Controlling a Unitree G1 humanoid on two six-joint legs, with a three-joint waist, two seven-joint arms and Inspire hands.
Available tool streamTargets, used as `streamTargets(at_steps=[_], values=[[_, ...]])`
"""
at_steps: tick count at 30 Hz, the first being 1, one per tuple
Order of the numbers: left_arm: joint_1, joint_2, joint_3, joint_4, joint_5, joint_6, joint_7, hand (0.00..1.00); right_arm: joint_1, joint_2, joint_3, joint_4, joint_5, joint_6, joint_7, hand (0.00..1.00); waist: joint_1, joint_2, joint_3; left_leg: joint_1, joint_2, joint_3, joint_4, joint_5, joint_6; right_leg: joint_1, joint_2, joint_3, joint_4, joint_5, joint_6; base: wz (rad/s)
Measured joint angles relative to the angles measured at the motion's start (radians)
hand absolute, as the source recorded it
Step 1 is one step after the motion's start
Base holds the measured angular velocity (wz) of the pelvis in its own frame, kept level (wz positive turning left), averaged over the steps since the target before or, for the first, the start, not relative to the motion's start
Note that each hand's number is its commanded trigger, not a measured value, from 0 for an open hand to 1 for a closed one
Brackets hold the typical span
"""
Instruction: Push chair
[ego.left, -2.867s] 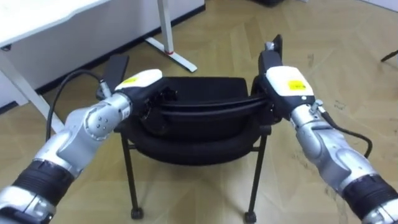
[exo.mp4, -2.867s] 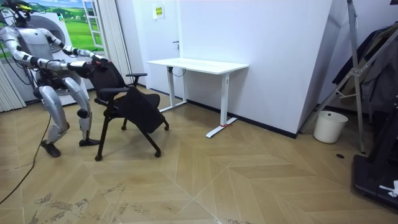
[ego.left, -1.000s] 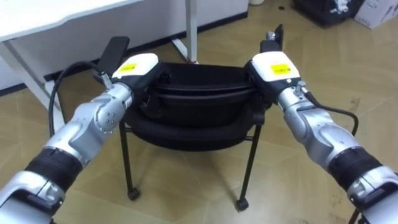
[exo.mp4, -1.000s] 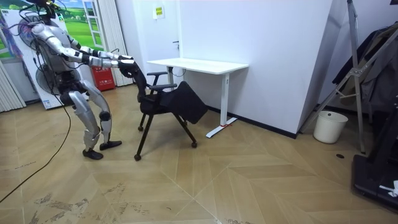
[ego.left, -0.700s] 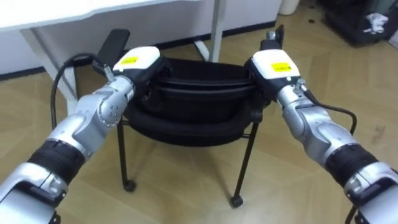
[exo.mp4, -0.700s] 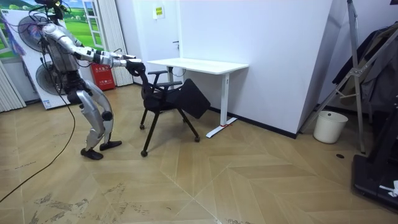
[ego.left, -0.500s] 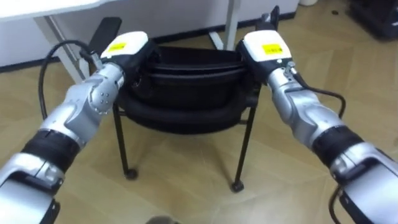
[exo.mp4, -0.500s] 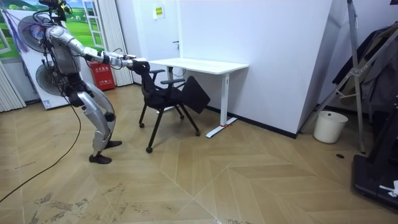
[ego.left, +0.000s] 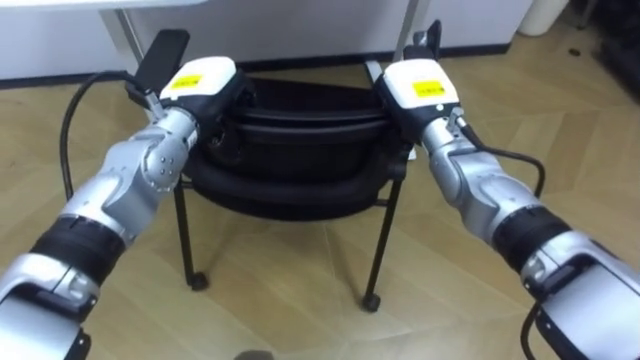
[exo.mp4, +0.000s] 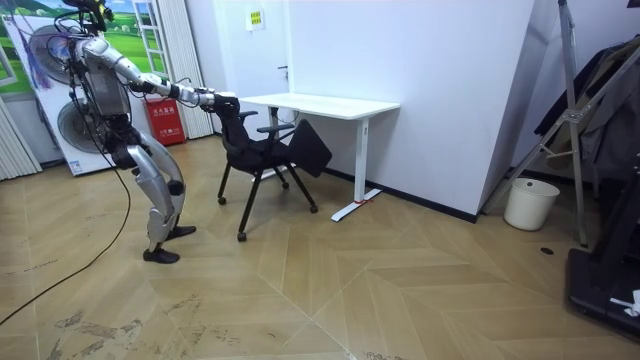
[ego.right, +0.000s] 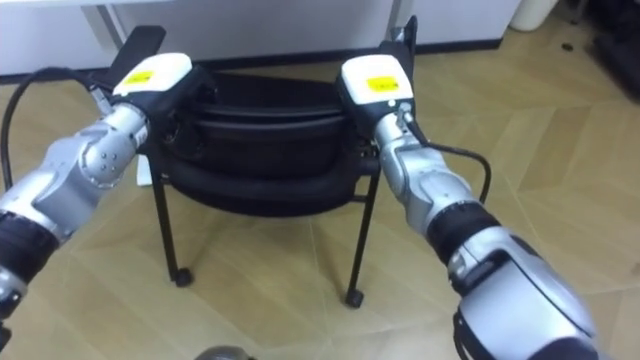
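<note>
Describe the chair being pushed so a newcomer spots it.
Find the white desk against the white wall. At its end on the room view's left stands the chair: black, thin-legged on castors, with the left robot hand and right robot hand on its backrest.

One chair (ego.left: 290, 150), its back rim under the curled fingers of two hands: the left hand (ego.left: 200, 80) and the right hand (ego.left: 418, 85). Two armrests (ego.left: 160, 55), one just outside each hand's fingers. Two legs (ego.left: 182, 235) on casters show below the fingers. Beyond the fingertips stands one white desk (exo.mp4: 320, 104). Well apart from the fingers are one white bin (exo.mp4: 530, 203) and one red can (exo.mp4: 165, 103), perhaps an extinguisher.
</note>
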Motion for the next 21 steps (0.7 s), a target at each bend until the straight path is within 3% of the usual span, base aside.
streamTargets(at_steps=[3, 7, 12, 17, 18, 19, 20, 21], values=[[0.009, -0.001, -0.002, -0.003, -0.003, 0.001, 0.013, 1.00, 0.001, 0.001, -0.001, -0.001, -0.022, -0.013, 0.023, 1.00, -0.025, 0.010, -0.0037, 0.002, 0.003, -0.003, 0.018, 0.001, 0.001, 0.016, 0.008, 0.000, -0.007, -0.004, 0.002, 0.17], [0.044, -0.006, -0.010, -0.011, -0.010, 0.008, 0.036, 1.00, 0.012, -0.003, -0.001, 0.003, -0.036, -0.031, 0.034, 1.00, -0.048, 0.025, -0.0028, 0.018, 0.001, -0.005, 0.049, 0.002, 0.001, 0.051, 0.010, 0.005, -0.008, -0.016, 0.009, 0.08], [0.082, -0.015, -0.017, -0.025, -0.010, 0.014, 0.054, 1.00, 0.034, -0.007, 0.002, 0.003, -0.045, -0.044, 0.044, 1.00, -0.048, 0.029, -0.0064, 0.043, 0.002, 0.004, 0.069, 0.003, 0.002, 0.075, 0.020, 0.047, -0.013, -0.030, 0.014, -0.05], [0.096, -0.017, -0.012, -0.039, -0.009, 0.027, 0.057, 1.00, 0.040, -0.007, 0.001, -0.005, -0.049, -0.043, 0.044, 1.00, -0.050, 0.034, -0.0095, 0.028, -0.007, -0.005, 0.096, 0.013, 0.004, 0.078, 0.030, 0.085, -0.013, -0.022, 0.002, -0.04], [0.097, -0.024, -0.007, -0.038, 0.000, 0.025, 0.058, 1.00, 0.045, -0.014, 0.000, -0.008, -0.049, -0.047, 0.044, 1.00, -0.050, 0.027, -0.0099, 0.005, -0.049, -0.027, 0.073, 0.010, 0.001, 0.078, 0.031, 0.122, -0.013, -0.021, 0.000, 0.32], [0.095, -0.041, -0.008, -0.039, 0.004, 0.026, 0.058, 1.00, 0.056, -0.041, -0.001, -0.028, -0.048, -0.058, 0.054, 1.00, -0.059, 0.025, -0.0122, -0.011, -0.094, -0.032, -0.030, 0.025, -0.002, 0.073, 0.031, 0.155, -0.016, -0.020, 0.005, 0.24], [0.095, -0.047, -0.011, -0.041, 0.005, 0.027, 0.058, 1.00, 0.063, -0.055, -0.003, -0.037, -0.047, -0.065, 0.055, 1.00, -0.059, 0.025, -0.0134, -0.015, -0.106, -0.032, -0.079, 0.060, 0.011, 0.069, 0.031, 0.172, -0.016, -0.021, 0.010, -0.34], [0.109, -0.050, -0.014, -0.055, 0.005, 0.030, 0.053, 1.00, 0.075, -0.060, -0.003, -0.037, -0.047, -0.073, 0.053, 1.00, -0.029, 0.032, -0.0212, -0.005, -0.112, -0.026, -0.111, 0.137, 0.046, 0.064, 0.038, 0.209, -0.021, -0.020, 0.020, -0.62]])
